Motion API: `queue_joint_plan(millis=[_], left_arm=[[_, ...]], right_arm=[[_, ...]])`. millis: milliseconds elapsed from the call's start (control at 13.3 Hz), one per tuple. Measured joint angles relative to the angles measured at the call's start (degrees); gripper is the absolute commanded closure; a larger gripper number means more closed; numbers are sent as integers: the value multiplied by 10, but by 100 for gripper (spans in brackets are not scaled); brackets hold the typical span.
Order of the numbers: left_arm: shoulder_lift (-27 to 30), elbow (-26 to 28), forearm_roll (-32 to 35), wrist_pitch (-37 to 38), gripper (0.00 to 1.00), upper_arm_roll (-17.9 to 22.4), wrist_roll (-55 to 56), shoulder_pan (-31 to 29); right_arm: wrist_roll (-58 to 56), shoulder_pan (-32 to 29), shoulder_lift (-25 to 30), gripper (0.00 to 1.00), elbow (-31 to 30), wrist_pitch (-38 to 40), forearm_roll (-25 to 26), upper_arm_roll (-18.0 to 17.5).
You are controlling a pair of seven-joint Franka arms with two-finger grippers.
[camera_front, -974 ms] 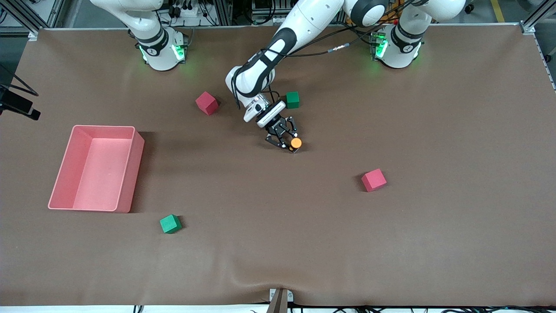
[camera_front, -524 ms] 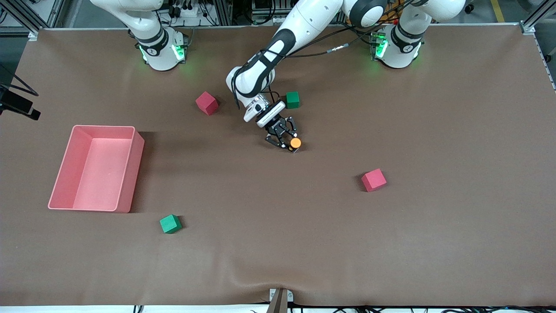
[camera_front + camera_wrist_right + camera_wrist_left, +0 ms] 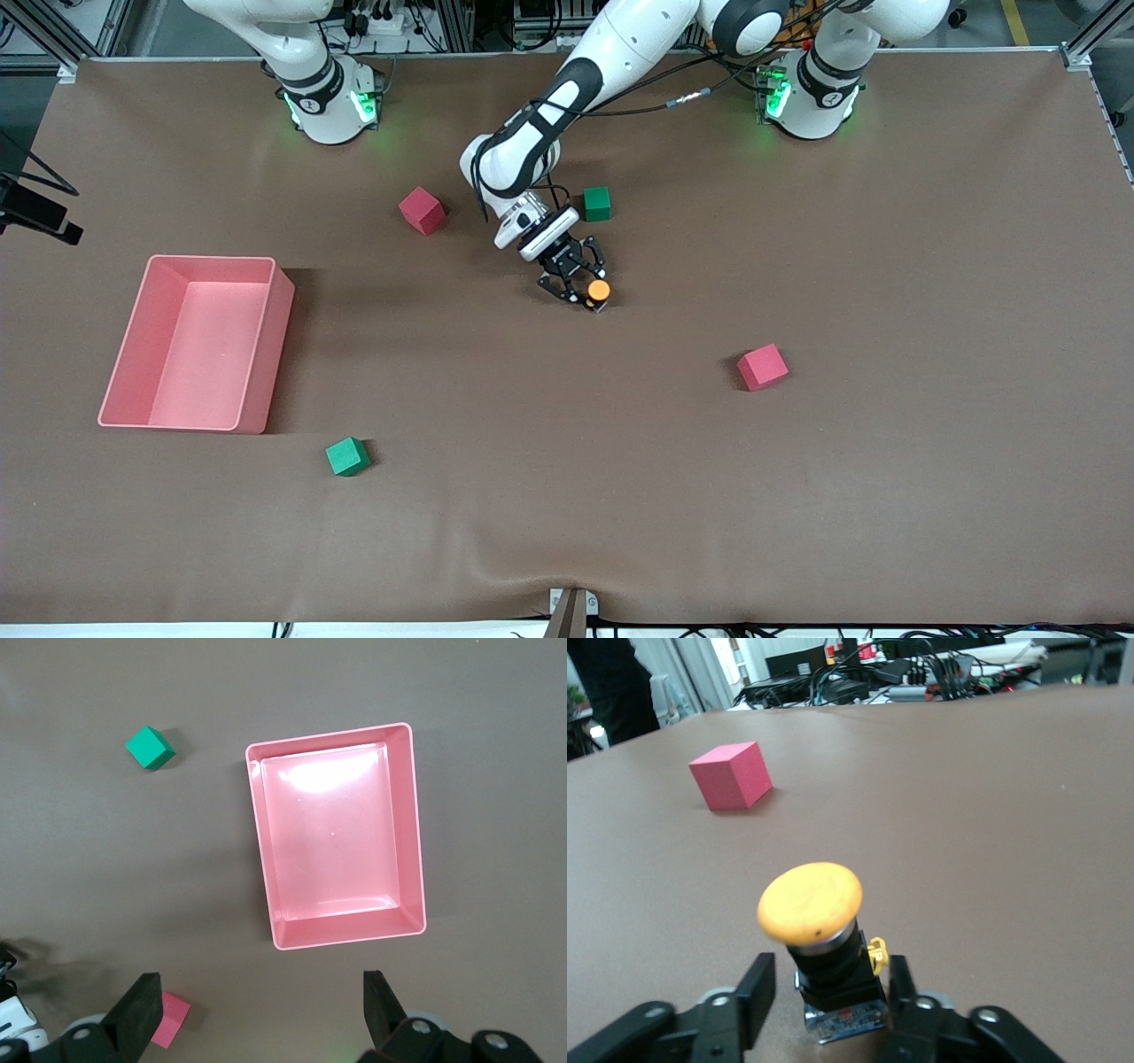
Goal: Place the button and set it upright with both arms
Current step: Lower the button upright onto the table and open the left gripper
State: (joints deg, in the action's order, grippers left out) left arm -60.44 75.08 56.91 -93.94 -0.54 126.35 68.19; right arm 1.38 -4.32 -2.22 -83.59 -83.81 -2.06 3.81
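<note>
Orange-capped button (image 3: 599, 291) (image 3: 824, 948) on black body stands seemingly upright on the table between the left gripper's fingers

Orange-capped, black-bodied button (image 3: 599, 292); 2 red cubes (image 3: 421, 210) (image 3: 762, 367); 2 green cubes (image 3: 597, 203) (image 3: 347, 456); pink bin (image 3: 133, 354); brown bench (image 3: 797, 487).

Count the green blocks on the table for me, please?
2. One green block sits beside the left arm's wrist, near the robots. The other green block lies nearer the front camera, by the pink bin.

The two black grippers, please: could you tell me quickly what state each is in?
Left gripper: open, its fingers apart on either side of the upright orange-capped black push-button.
Right gripper: open, holding nothing.
</note>
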Motion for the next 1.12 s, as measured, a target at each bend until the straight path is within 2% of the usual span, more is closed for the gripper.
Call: queue_joint_plan(millis=[75,749,1124], left_arm=[[0,0,0,0,0,0,-10,0],[2,-7,0,4,0,-1,-18,1],[31,-16,-7,42,0,-17,-63,7]], right_arm=[[0,0,0,0,0,0,0,0],[0,0,0,0,0,0,0,0],[0,0,0,0,0,7,0,0]])
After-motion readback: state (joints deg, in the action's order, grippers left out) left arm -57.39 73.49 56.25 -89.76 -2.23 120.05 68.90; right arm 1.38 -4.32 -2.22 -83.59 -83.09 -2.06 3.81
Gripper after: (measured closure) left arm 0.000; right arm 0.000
